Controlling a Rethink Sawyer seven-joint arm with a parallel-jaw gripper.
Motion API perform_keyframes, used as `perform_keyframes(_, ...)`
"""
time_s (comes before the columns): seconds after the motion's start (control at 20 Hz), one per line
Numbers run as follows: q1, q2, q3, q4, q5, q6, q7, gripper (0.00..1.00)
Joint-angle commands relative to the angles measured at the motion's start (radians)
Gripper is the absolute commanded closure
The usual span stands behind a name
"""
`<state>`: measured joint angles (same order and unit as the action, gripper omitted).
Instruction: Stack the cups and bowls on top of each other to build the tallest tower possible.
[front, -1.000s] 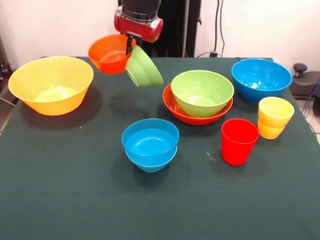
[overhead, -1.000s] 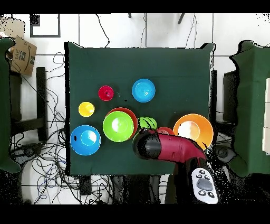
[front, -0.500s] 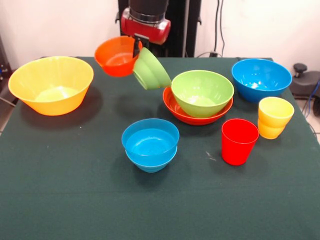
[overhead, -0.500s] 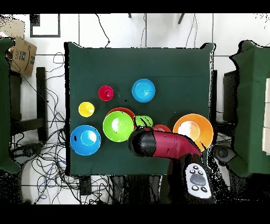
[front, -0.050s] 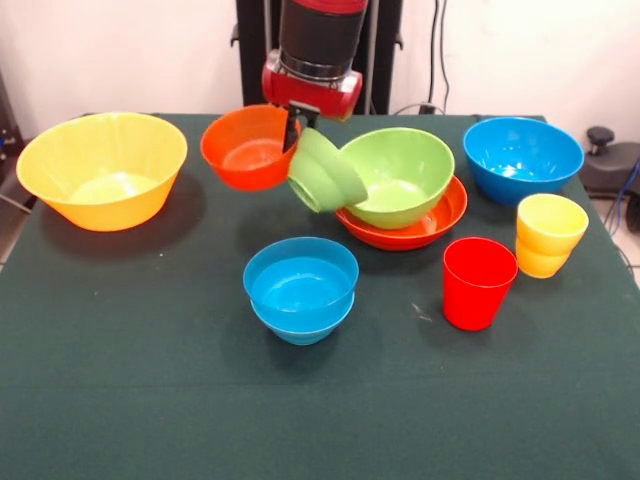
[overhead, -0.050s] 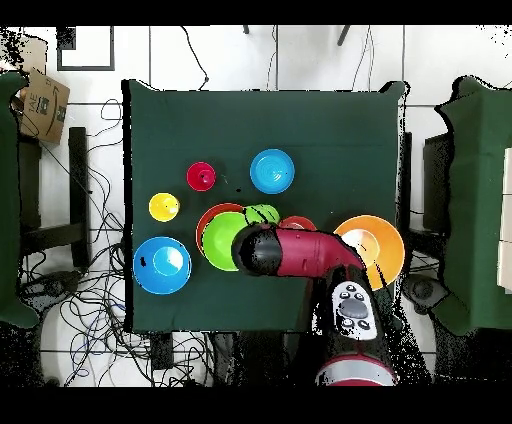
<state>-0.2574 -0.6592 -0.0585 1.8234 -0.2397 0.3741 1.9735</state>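
Glossy smooth plastic bowls (front, -0.050s: 302, 288) and cups (front, -0.050s: 478, 282) on a matt dark-green cloth table cover (front, -0.050s: 150, 380).

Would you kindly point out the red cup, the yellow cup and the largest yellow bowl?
red cup (front, -0.050s: 479, 283), front view, on its outer wall.
yellow cup (front, -0.050s: 549, 236), front view, on its stepped side.
largest yellow bowl (front, -0.050s: 100, 168), front view, on its inside wall.

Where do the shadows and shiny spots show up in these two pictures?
Front view: soft shadows lie on the green cloth beside the big yellow bowl and the red cup; pale highlights gleam inside the blue bowl. Overhead view: lighting looks flat, with hardly any shadow visible.
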Motion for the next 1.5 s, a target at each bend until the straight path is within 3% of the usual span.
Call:
perform_keyframes(0.05, 0.008, -0.002, 0.082, -0.080, 0.054, 0.147, 0.058, 1.00)
perform_keyframes(0.3, -0.004, -0.056, 0.093, -0.097, 0.080, 0.257, 0.025, 1.00)
perform_keyframes(0.8, 0.012, -0.067, 0.090, -0.115, 0.081, 0.279, 0.039, 1.00)
perform_keyframes(1.15, -0.001, 0.030, 0.098, -0.192, 0.054, 0.219, 0.029, 1.00)
perform_keyframes(1.5, -0.012, 0.058, 0.107, -0.233, 0.049, 0.216, 0.010, 1.00)
